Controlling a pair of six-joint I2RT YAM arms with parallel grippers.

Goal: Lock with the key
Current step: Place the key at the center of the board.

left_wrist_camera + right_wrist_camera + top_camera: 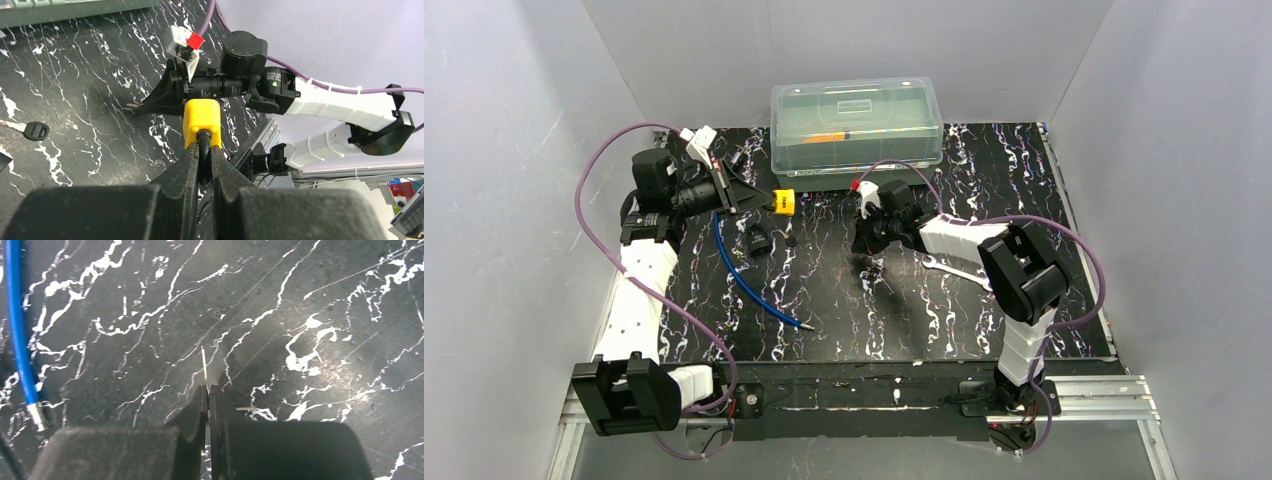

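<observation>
Though edge-on, key (204, 367) lengthwise straight ahead.

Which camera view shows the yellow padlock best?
The left wrist view: the yellow padlock sits close, its black shackle in the left gripper. The top external view shows it small; the right wrist view, not at all.

Overhead view from behind; two close wrist views over shared tabletop (904, 310)
</observation>
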